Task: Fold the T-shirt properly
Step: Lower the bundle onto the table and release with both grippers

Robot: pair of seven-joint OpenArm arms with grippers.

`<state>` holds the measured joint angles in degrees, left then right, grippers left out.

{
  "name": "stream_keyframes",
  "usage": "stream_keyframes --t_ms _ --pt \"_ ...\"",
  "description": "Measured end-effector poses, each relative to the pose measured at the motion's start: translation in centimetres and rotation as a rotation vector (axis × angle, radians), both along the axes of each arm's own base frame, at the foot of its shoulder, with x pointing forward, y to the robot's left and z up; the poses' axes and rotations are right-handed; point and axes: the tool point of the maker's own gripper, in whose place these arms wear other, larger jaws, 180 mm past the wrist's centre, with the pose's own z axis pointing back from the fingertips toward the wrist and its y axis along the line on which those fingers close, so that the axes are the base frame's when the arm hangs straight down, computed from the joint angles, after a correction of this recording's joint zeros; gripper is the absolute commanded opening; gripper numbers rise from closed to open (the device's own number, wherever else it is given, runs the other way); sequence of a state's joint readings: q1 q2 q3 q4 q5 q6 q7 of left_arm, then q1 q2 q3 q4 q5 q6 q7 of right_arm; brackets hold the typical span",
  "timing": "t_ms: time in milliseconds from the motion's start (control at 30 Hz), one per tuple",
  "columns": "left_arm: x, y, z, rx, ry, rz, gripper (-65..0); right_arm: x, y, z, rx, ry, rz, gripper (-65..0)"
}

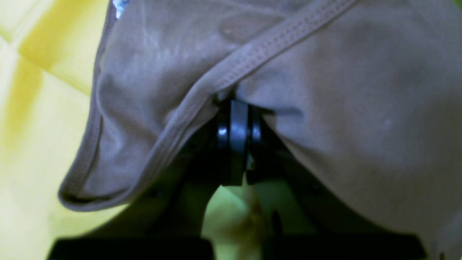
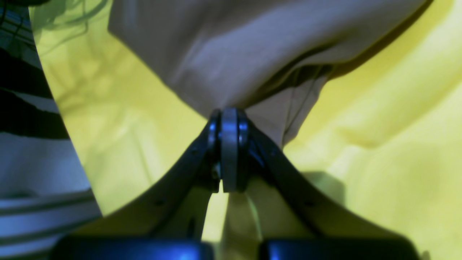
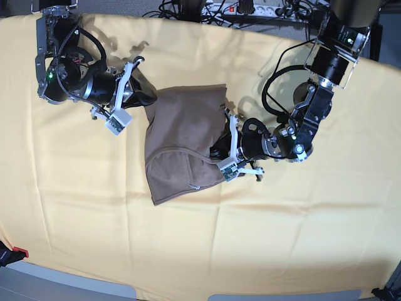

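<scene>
We see the T-shirt [image 3: 178,141] bunched mid-table on the yellow table cloth [image 3: 313,226], partly folded, lower end with the collar curve spread toward the near edge; its long axis runs roughly from far to near in the base view, leaning a little to that view's left at the near end. Left gripper [image 1: 236,119] has its jaws pressed together on fabric just beside a stitched hem band, on the shirt's edge at base-view right [image 3: 220,147]; right gripper [image 2: 229,124] likewise pinched tight on a cloth edge, at the shirt's far corner on base-view left [image 3: 145,97]. So the shirt lies between the two sets of fingers, both touching it, neither arm nearer. We judge the next move depends on that span: the pinch points sit on opposite sides, roughly across the long axis; carrying them together should fold the shirt widthwise; uneven travel risks a skewed crease.
</scene>
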<state>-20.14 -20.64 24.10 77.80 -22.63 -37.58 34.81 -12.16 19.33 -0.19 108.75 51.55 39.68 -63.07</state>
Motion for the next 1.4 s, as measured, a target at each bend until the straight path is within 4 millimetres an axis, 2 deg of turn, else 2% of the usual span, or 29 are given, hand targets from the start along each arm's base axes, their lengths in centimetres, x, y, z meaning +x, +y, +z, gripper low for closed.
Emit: stream_keyframes --t_ms 133,233,300,400,567,633,767,1000,1167,1267,1400 --pt "0.1 2.0 0.5 0.122 0.032 -0.018 -65.0 2.2 -1.5 1.7 -0.016 -0.09 -0.088 -65.0" --pt "-0.5 4.2 1.5 0.175 0.044 -0.025 -65.0 3.5 -3.7 1.5 -0.078 -0.118 -0.18 -65.0" --pt "-0.7 4.8 3.3 0.138 0.032 -0.031 -65.0 3.8 -4.1 1.5 -0.095 -0.136 -0.198 -65.0" --pt "-0.2 5.9 6.3 0.066 0.008 -0.006 -65.0 4.1 -3.5 1.9 -0.062 -0.171 -0.181 -65.0" --pt "0.5 8.1 11.0 -0.102 0.028 0.067 -65.0 3.9 -3.7 0.9 -0.067 -0.148 -0.173 -65.0" --pt "0.5 9.2 12.0 -0.156 0.037 0.1 -65.0 3.8 -3.8 0.4 -0.063 -0.129 -0.18 -65.0" --pt "-0.2 10.8 12.0 -0.193 0.077 0.143 -65.0 3.8 -3.7 -0.8 -0.051 -0.087 -0.208 -65.0" --pt "-2.0 10.8 10.2 -0.211 0.151 0.151 -65.0 4.5 -2.6 -1.9 -0.014 -0.055 -0.227 -65.0" --pt "-2.7 10.8 9.3 -0.211 0.178 0.151 -65.0 3.3 -1.1 -3.5 -0.006 0.005 -0.173 -65.0" --pt "-2.8 10.7 9.4 -0.21 0.172 0.14 -65.0 2.7 0.3 -3.7 0.003 0.012 -0.116 -65.0" --pt "-2.9 10.7 9.3 -0.211 0.174 0.14 -65.0 1.5 1.1 -3.8 0.029 0.069 -0.079 -65.0"
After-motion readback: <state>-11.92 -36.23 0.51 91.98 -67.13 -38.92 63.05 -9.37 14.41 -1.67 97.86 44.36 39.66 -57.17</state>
